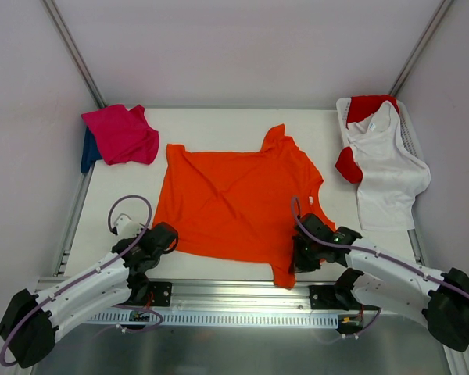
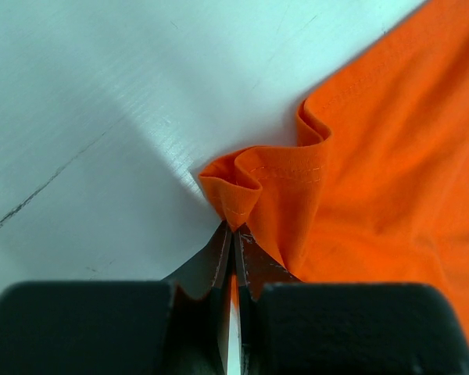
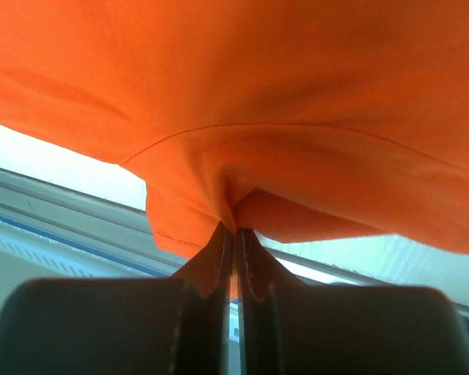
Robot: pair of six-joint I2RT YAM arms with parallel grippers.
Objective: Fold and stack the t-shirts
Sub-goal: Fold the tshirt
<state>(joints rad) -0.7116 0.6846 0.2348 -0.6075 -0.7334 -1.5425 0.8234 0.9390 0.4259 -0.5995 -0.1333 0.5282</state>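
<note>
**Fig. Two-arm rig, one moment: counts, grips, occlusions (near to far).**

Grippers: 2, both at the table's near edge. The left gripper (image 1: pixel 162 234) (image 2: pixel 233 234) has its jaws pressed together on the near-left hem corner of the orange t-shirt (image 1: pixel 234 199) (image 2: pixel 391 172). The cloth bunches into a small fold just ahead of the tips, with the stitched hem visible. The right gripper (image 1: pixel 303 248) (image 3: pixel 234 228) is likewise pinched tight on orange cloth (image 3: pixel 297 94) at the shirt's near-right side, by a curved seam. A flap of the shirt hangs past the near edge beside it.

T-shirts:
- 1 orange, spread mostly flat w/ wrinkles at centre of the table (image 1: pixel 219 125), between the two grippers.
- 1 magenta-pink t-shirt (image 1: pixel 123 134), crumpled at the far-left corner.
- 1 dark blue t-shirt (image 1: pixel 87 152), mostly hidden under the pink one; only an edge shows.
- 1 white t-shirt (image 1: pixel 387 168), draped out of the basket (image 1: pixel 410 133) at far right and onto the table.
- Red cloth (image 1: pixel 367 105), showing in 2 patches, one at the basket's far end and one left of the white shirt (one garment or two cannot be told).

Hidden: in the right wrist view orange cloth fills approx. the upper half, so the shirt's layout is unreadable there. The basket's contents under the white shirt are obscured.
</note>
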